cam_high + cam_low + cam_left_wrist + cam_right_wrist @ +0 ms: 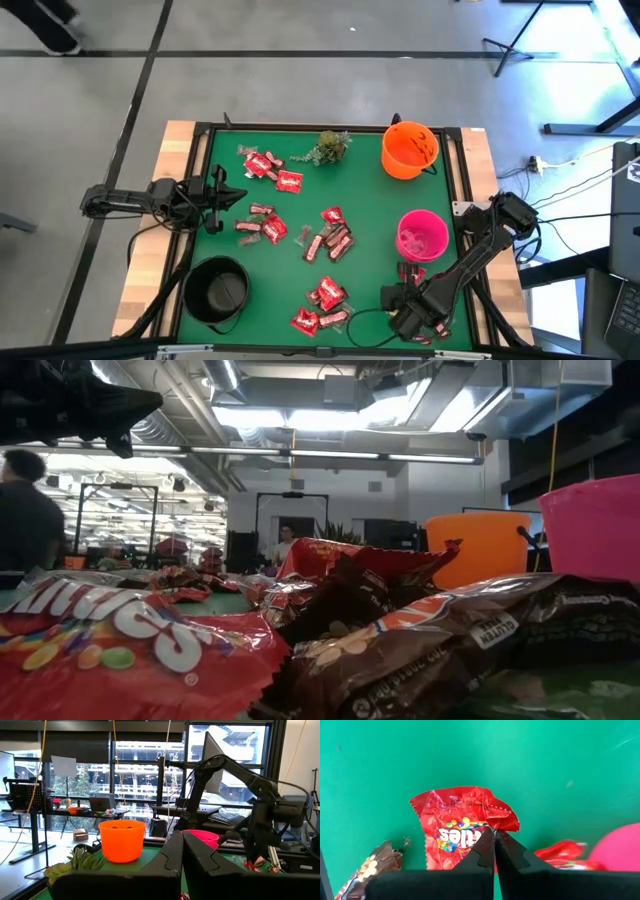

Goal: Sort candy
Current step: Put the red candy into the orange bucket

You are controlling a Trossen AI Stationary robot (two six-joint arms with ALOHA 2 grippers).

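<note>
Right gripper (494, 837): fingers (482, 851) pressed fully together, tips pinching the near edge of a red packet (462, 822). The packet is crinkled, bright red, with white lettering and small coloured dots printed on it; its long axis runs away from the fingers, print upside down to the wrist camera. It hangs over green mat (470, 750), clear of the surface as far as can be judged. A brown bar (367, 867) lies beside it, and more red wrappers (562, 852) sit near the pink bowl (620, 847).

In the high view this gripper (405, 303) sits at about 5 o'clock on the mat, just below the pink bowl (422, 235).

Remaining candy (325, 240) lies scattered across mid-mat, with clusters at 10 o'clock (268, 168) and 6 o'clock (322, 305). Orange bowl (410, 150) stands at 1 o'clock, black bowl (217, 290) at 7 o'clock, a plant sprig (330, 146) at 12 o'clock.

Left gripper (222, 197): at 9 o'clock, fingers (167, 857) closed on nothing, raised above the mat.
</note>
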